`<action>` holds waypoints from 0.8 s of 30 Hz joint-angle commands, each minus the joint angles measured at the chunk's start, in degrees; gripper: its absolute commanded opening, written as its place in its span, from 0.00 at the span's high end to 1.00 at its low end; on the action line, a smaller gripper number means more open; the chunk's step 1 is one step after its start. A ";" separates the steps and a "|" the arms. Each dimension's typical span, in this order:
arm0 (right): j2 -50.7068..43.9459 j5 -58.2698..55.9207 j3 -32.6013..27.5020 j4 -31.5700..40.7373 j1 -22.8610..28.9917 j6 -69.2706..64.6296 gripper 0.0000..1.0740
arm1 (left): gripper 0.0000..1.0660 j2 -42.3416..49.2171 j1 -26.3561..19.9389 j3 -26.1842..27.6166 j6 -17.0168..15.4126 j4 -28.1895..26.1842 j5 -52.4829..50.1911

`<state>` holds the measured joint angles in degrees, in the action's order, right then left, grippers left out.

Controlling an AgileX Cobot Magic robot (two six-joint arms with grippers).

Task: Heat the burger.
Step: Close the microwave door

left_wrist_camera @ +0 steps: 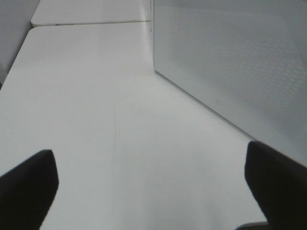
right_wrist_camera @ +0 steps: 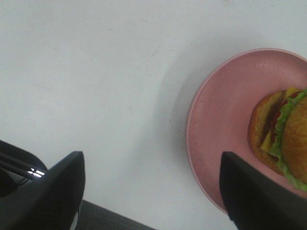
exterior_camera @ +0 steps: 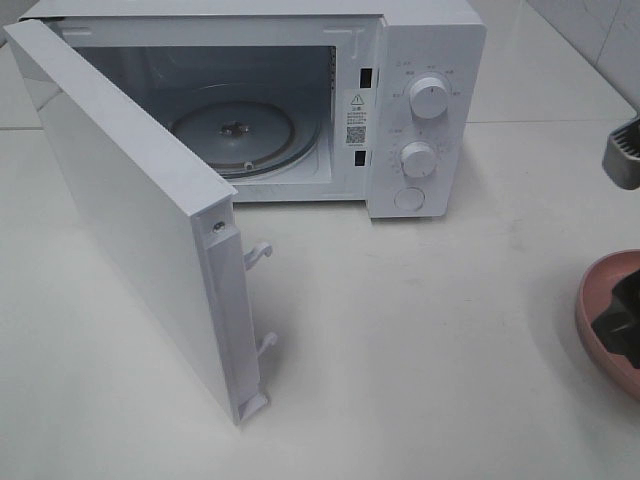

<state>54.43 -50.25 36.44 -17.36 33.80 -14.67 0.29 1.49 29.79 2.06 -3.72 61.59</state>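
The burger [right_wrist_camera: 288, 139], with a golden-brown bun, green lettuce and yellow cheese, lies on a pink plate [right_wrist_camera: 220, 124], cut off at the edge of the right wrist view. My right gripper [right_wrist_camera: 151, 191] is open and empty above the table, with one finger [right_wrist_camera: 259, 196] over the plate's rim next to the burger. In the exterior view only the plate's edge [exterior_camera: 600, 300] shows at the far right, with a dark part of the right arm over it; the burger is hidden there. My left gripper [left_wrist_camera: 151, 187] is open and empty, low over the table beside the door.
The white microwave [exterior_camera: 420, 110] stands at the back with its door [exterior_camera: 130, 210] swung wide open to the left and a glass turntable [exterior_camera: 235, 135] inside. The door's meshed panel [left_wrist_camera: 240, 62] fills the left wrist view's side. A grey object [exterior_camera: 622, 150] is at the right edge.
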 commanded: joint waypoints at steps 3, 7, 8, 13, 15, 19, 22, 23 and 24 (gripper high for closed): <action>-6.88 -5.27 0.11 0.46 -0.29 0.69 0.29 | 0.08 0.40 -0.29 -0.23 -0.06 -0.40 -0.40; -10.89 -7.10 0.11 0.86 -0.29 0.69 0.29 | 0.08 0.40 -0.29 -0.23 -0.06 -0.40 -0.40; -12.49 -7.45 0.11 1.20 -0.29 0.69 0.29 | 0.08 0.40 -0.29 -0.23 -0.06 -0.40 -0.40; -20.68 -8.94 0.11 1.55 -0.46 0.74 0.29 | 0.08 0.40 -0.29 -0.23 -0.06 -0.40 -0.40; -22.98 -9.68 0.06 1.72 -0.46 0.74 0.29 | 0.08 0.40 -0.29 -0.23 -0.06 -0.40 -0.40; -27.73 -9.22 -1.43 3.78 -4.81 1.43 0.29 | 0.08 0.40 -0.29 -0.23 -0.06 -0.40 -0.40; -30.54 -9.17 -3.32 5.90 -8.48 4.07 0.29 | 0.08 0.40 -0.29 -0.23 -0.06 -0.40 -0.40; -30.54 -9.17 -3.32 5.90 -8.48 4.07 0.29 | 0.08 0.40 -0.29 -0.23 -0.06 -0.40 -0.40; -32.49 -9.17 -4.35 7.05 -10.94 5.10 0.29 | 0.08 0.40 -0.29 -0.23 -0.06 -0.40 -0.40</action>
<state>23.61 -59.70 32.95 -11.57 24.87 -11.40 0.29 1.49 29.79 2.06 -3.72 61.59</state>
